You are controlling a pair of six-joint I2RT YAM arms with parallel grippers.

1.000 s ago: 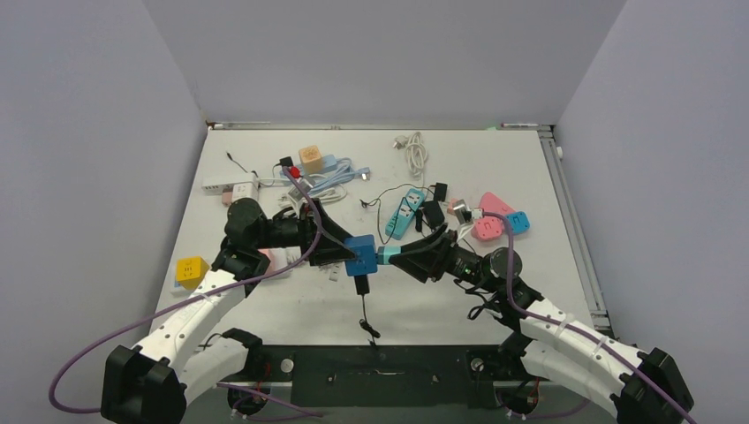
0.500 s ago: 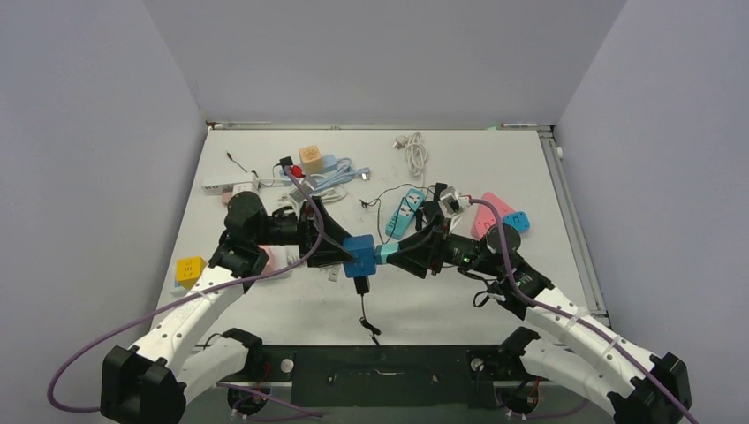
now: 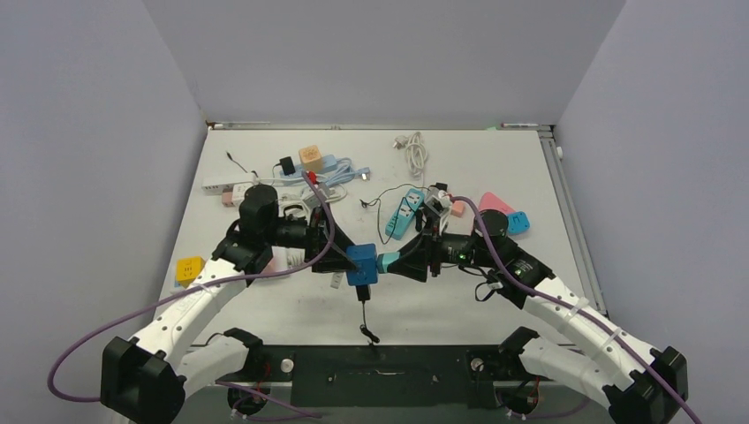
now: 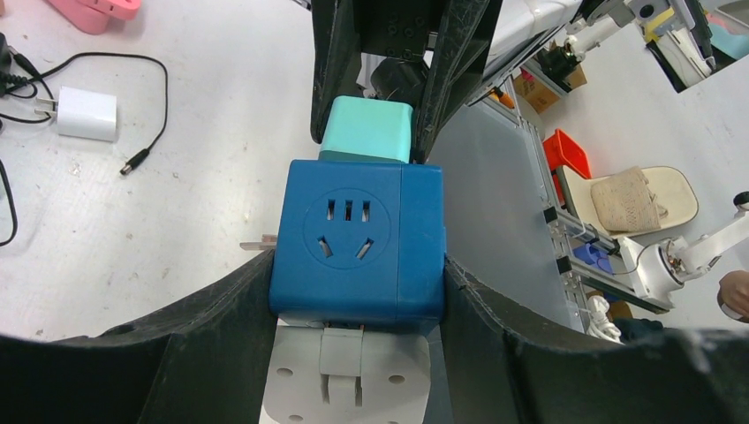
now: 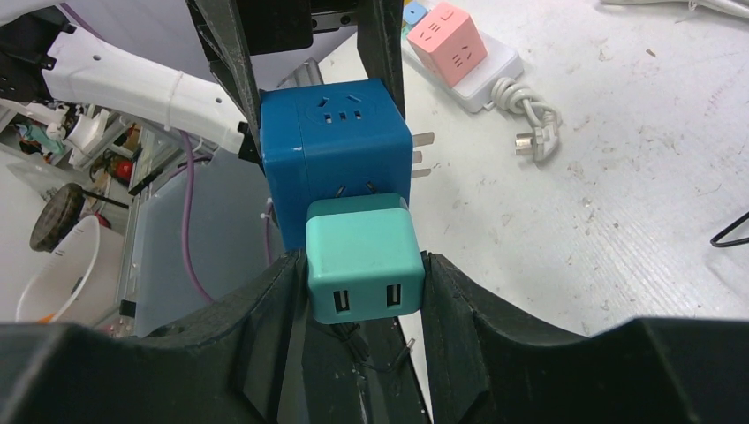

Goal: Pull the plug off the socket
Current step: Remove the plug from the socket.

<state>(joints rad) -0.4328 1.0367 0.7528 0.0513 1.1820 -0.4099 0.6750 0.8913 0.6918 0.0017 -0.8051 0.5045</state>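
Teal square plastic plug block (image 5: 364, 265) is held above the near middle of the white table (image 3: 530, 168), pressed against one face of the blue plastic cube socket (image 3: 361, 263), between the two arms

Across the far half of the table a clutter of power strips, adapters and cords is spread. Among them are a pink triangular strip (image 3: 495, 205), a light-blue strip (image 3: 402, 212), a yellow cube socket (image 3: 191, 269) near the left edge, an orange cube (image 3: 310, 157) and a coiled white cord (image 3: 415, 150)

The black left gripper (image 3: 349, 262) is clenched on the blue cube, one finger laid flat on each of two opposite sides. The black right gripper (image 3: 395, 262) is clamped on the plug block, whose flanks are pinched between the two pads. The two grippers are pointed at each other, tip to tip

Teal and blue bodies are seen touching; whether the pins are fully seated cannot be told. A black plug (image 3: 363, 290) with a thin black cord is hung from the cube's underside. Silver prongs (image 5: 422, 152) are shown jutting from another side of the cube
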